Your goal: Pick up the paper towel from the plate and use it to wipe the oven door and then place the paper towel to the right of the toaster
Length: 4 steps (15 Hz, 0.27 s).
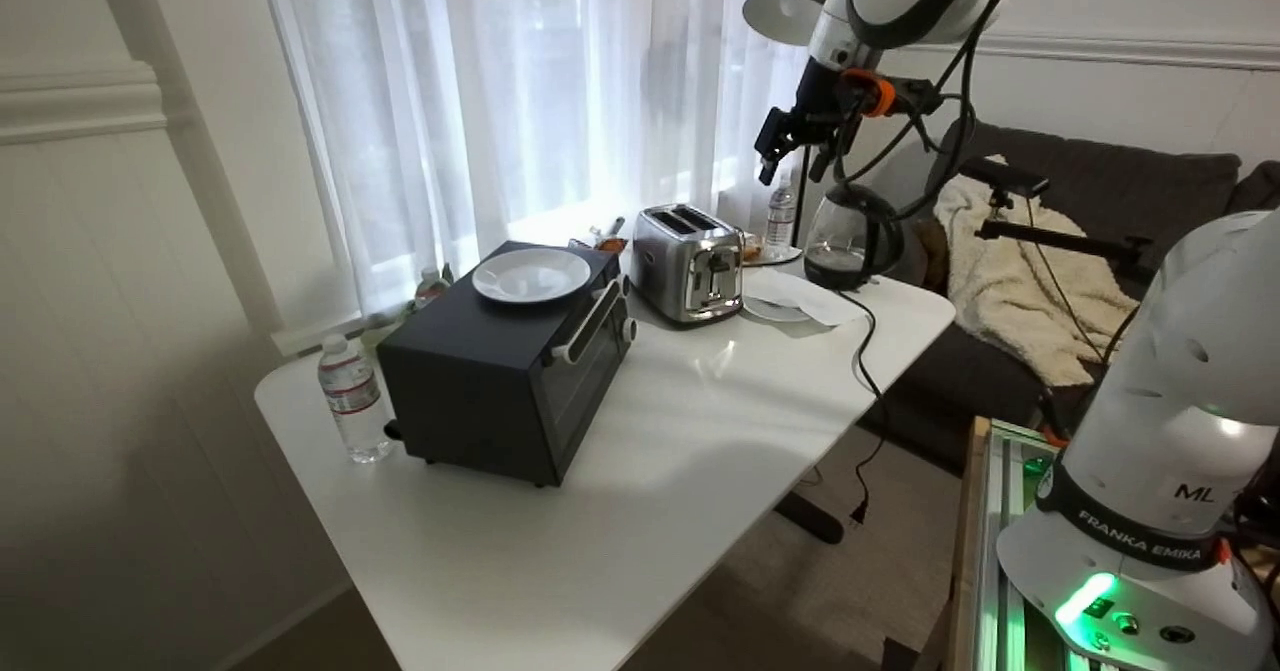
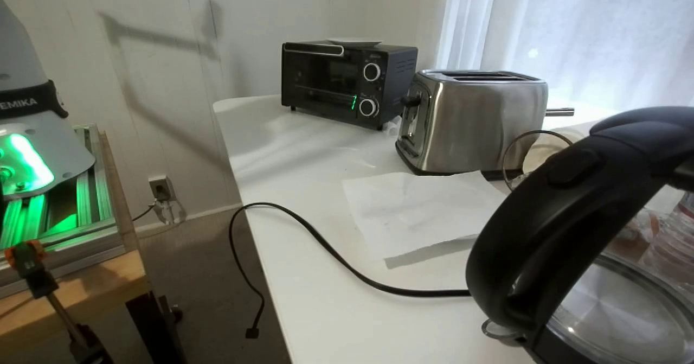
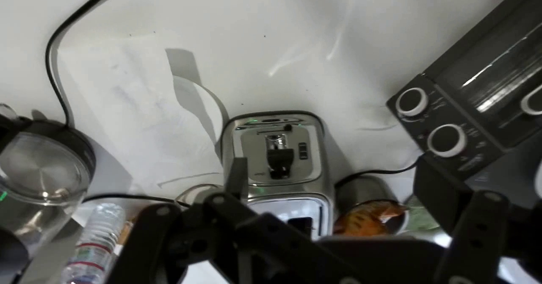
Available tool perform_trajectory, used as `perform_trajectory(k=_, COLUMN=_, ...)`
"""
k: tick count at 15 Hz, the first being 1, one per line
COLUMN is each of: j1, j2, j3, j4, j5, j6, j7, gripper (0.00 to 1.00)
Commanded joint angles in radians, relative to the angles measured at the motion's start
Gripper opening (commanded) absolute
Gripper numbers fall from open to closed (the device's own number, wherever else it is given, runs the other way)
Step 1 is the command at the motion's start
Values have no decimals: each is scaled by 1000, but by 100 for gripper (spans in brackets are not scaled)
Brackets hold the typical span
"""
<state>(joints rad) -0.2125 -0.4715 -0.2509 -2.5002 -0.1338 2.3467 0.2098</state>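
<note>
The paper towel, a thin white sheet (image 1: 800, 293), lies beside the toaster on the kettle side, draped over a plate. It also shows in an exterior view (image 2: 417, 212) and in the wrist view (image 3: 135, 102). The plate's pale rim (image 1: 772, 311) peeks out from under the sheet; in the wrist view the rim (image 3: 211, 106) shows next to the toaster (image 3: 256, 153). The silver toaster (image 1: 690, 266) stands between the sheet and the black oven. The dark oven door (image 2: 320, 79) is closed. My gripper (image 1: 795, 166) is open and empty, high above the table near the toaster and kettle.
Another white plate (image 1: 531, 276) sits on top of the oven. A glass kettle (image 1: 838, 246) stands beyond the sheet, its black cord (image 2: 336, 255) running over the table edge. Bottles (image 1: 352, 401) stand by the oven and at the back (image 1: 781, 216). A metal cup (image 3: 364, 191) stands beside the toaster.
</note>
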Motion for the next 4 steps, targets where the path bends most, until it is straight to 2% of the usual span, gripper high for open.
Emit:
perform_trajectory(k=1, j1=49, j2=-150, j3=74, j4=39, j5=68, j6=-200, j7=-126, gripper=100)
perform_trajectory(k=2, j1=1, j2=-80, j3=71, j4=33, j5=41, j6=-123, j7=-72, gripper=100)
perform_trajectory(k=4, j1=29, j2=-134, j3=94, j4=45, j5=55, j6=-182, j7=-93, gripper=100)
